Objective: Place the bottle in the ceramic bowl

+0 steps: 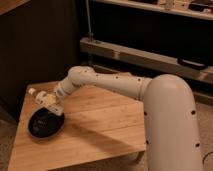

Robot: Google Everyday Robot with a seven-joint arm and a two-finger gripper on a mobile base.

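The black ceramic bowl (46,124) sits on the left part of the wooden table (95,127). My white arm reaches in from the right. The gripper (50,101) hangs just above the bowl's far rim. It is shut on the small cream bottle (41,97), which is held tilted, almost level, with its white cap pointing left. The bottle is in the air above the bowl's back edge and does not touch it.
The low wooden table has its left edge close to the bowl. A dark wall panel stands behind the table on the left. A metal shelf rail (135,54) runs behind it at the back right.
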